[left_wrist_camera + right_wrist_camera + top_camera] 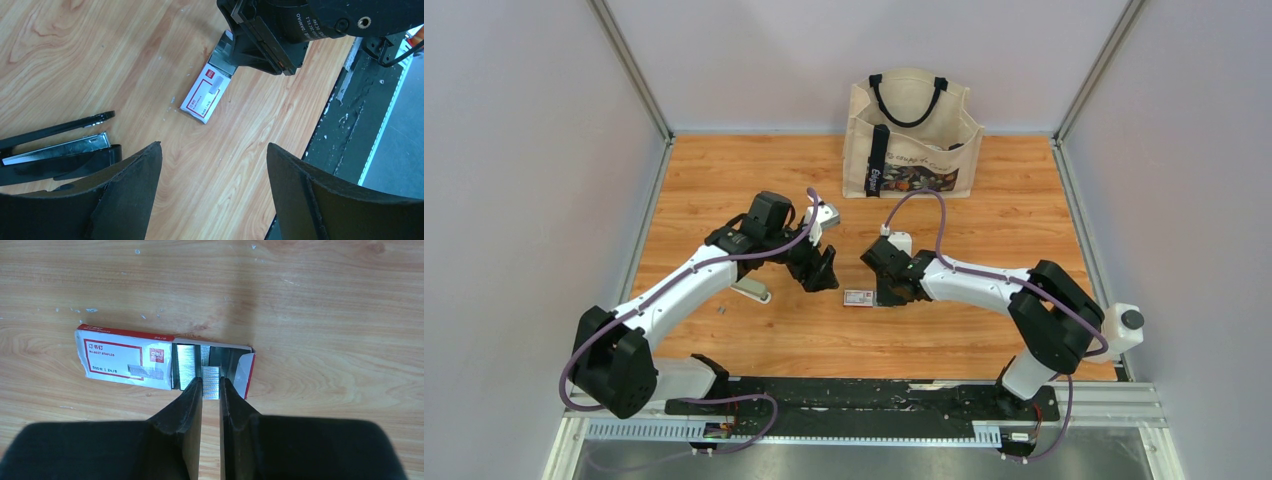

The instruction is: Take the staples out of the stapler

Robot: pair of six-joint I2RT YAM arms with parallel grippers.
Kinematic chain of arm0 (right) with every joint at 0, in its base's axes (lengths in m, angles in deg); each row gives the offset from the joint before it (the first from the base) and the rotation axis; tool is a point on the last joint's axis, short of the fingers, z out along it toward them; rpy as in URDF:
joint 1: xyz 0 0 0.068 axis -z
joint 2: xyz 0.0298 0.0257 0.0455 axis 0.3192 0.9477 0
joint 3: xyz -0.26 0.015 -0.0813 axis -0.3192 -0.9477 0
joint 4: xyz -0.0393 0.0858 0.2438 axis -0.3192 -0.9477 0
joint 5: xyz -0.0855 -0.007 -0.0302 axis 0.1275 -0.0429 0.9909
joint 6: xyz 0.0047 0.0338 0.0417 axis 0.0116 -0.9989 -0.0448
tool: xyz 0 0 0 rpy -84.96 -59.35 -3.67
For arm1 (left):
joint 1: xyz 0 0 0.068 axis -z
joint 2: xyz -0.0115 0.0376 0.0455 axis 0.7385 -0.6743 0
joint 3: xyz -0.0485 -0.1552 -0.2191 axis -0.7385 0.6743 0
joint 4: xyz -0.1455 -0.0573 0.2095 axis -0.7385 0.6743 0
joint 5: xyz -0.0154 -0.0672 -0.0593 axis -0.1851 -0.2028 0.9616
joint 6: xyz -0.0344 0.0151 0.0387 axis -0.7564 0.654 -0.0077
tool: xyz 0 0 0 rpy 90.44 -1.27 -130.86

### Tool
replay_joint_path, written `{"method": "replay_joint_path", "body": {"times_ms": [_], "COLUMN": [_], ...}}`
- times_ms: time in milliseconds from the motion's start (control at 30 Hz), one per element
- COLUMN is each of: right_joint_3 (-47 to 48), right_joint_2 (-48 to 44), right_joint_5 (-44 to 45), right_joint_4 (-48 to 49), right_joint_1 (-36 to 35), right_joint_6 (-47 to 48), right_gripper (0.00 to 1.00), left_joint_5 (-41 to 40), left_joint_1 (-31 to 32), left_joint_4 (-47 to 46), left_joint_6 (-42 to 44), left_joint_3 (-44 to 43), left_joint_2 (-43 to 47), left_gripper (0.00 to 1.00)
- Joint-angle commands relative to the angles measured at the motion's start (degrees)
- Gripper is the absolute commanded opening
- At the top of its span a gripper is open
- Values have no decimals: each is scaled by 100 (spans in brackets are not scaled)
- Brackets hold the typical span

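A black stapler (60,150) lies open on the wooden table, its silvery magazine bared, at the left of the left wrist view. My left gripper (824,272) is open and empty, hovering just right of it (215,146). A red and white staple box (125,360) lies open at mid table (859,297). My right gripper (881,290) is at the open end of the box, its fingers (190,405) shut on a short silvery strip of staples (211,376), with more staple strips (187,365) lying in the box.
A beige stapler (751,290) lies under the left forearm. A tiny grey bit (721,311) lies near it on the table. A canvas tote bag (911,130) stands at the back. A black rail (854,395) runs along the near edge.
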Motion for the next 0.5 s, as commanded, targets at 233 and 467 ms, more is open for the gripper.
{"method": "replay_joint_path", "body": {"times_ms": [233, 467], "right_joint_3": [245, 298], "right_joint_2": [105, 175], "right_joint_5": [72, -16], "right_joint_4": [82, 117], "right_joint_1": [-45, -37], "right_joint_6": [37, 63], "right_gripper": [6, 6], "left_joint_5": [15, 24], "left_joint_1": [35, 35], "left_joint_4": [-151, -143], "left_joint_6": [178, 196], "left_joint_3": [6, 6], "left_joint_2": [156, 147], "left_gripper": [84, 84]}}
